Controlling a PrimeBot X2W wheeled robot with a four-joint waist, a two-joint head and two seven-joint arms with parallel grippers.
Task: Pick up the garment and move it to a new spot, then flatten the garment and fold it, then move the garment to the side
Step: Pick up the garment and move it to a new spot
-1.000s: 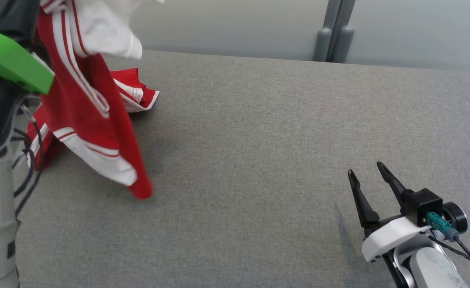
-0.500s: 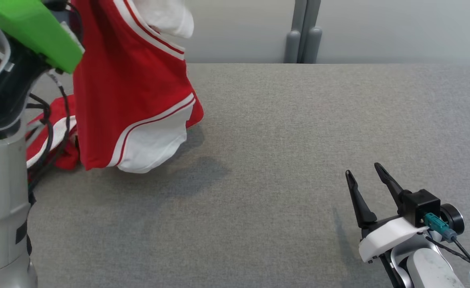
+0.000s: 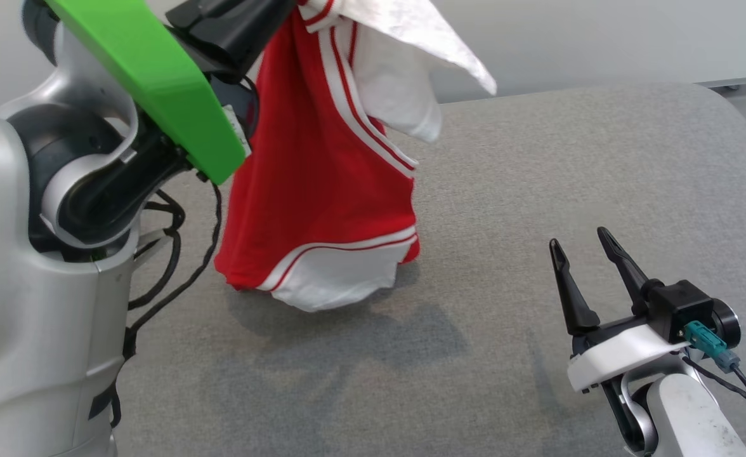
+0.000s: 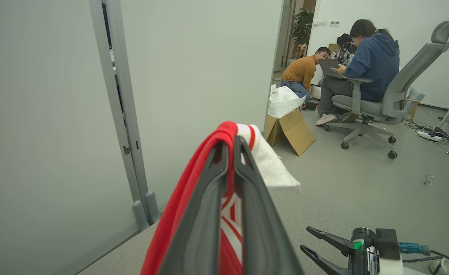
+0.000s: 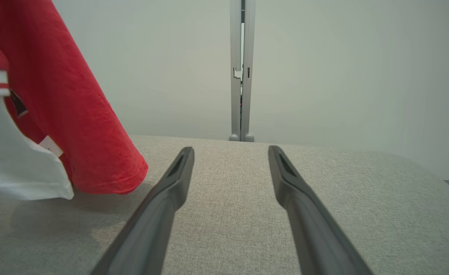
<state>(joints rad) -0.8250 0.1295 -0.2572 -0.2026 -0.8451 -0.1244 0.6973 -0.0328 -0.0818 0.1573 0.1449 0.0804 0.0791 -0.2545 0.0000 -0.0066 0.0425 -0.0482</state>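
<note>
As the left wrist view shows, the left pincer (image 4: 230, 140) pinches the garment (image 3: 316, 190), while the right pincer (image 3: 577, 237) sits spread

Holds the silver left arm with the bright green plastic cover (image 3: 151, 82) raised high at the left of the head view, with the black wrist housing (image 3: 233, 25) angled up and to the right. Pinches a fold of the red and white cloth garment (image 3: 316, 178) between the two long dark fingers of the left gripper (image 4: 230, 139), pressed together on the cloth. Carries the right gripper (image 3: 577, 238) low at the lower right of the head view, on a white and silver wrist (image 3: 614, 365), fingers pointing up and parted wide.
</note>
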